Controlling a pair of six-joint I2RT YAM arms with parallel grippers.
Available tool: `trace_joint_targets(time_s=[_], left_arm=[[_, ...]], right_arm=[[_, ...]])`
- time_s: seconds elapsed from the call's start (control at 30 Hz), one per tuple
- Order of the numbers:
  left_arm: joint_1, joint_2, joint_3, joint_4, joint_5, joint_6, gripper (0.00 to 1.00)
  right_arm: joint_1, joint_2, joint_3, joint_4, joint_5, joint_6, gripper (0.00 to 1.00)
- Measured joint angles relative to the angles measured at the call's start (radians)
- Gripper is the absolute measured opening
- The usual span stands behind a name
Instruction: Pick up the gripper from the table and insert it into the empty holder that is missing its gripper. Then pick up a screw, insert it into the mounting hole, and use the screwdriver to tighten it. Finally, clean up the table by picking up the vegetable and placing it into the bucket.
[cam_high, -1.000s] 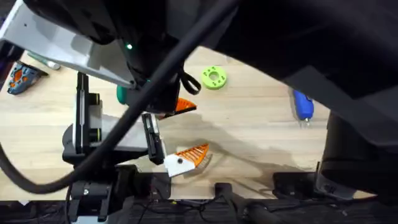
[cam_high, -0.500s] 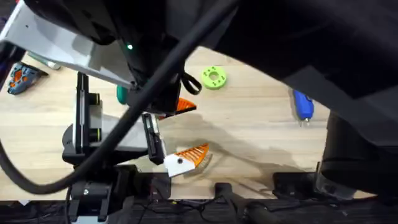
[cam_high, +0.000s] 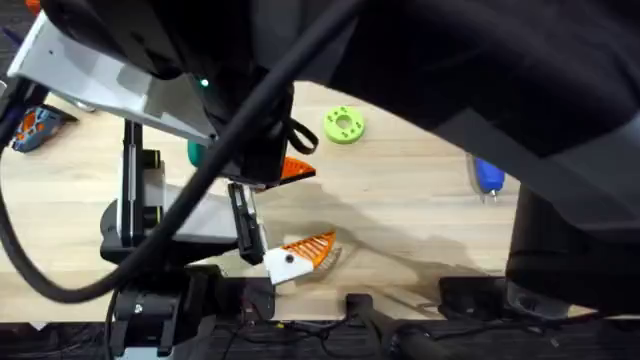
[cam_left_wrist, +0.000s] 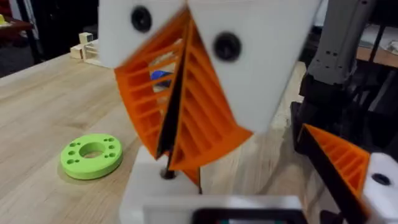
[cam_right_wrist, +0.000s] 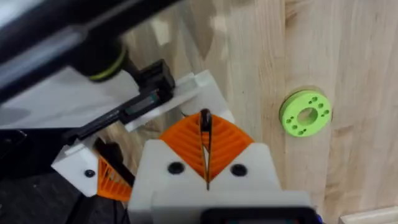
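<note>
Left hand (cam_left_wrist: 177, 124): white wedge fingers, each with one black screw, faced with orange ribbed pads (cam_left_wrist: 205, 118). Right hand (cam_right_wrist: 205, 152): identical white fingers, orange pads, two black screws. Arms black; thick black cable (cam_high: 250, 130); green indicator light (cam_high: 204, 84).

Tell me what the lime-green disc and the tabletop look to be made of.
Lime-green disc: likely plastic, matte, uniform colour with neat round holes; possibly printed. Tabletop: wood or wood-look laminate, pale, with visible grain streaks and plank seams, smooth satin finish.
</note>
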Motion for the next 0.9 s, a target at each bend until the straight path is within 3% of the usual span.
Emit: trace_joint_targets(time_s=[0.9], left_arm=[[0.0,0.0,0.0,0.0,0.0,0.0,0.985]], right_arm=[[0.0,0.018,0.0,0.003,0.0,0.0,0.006]])
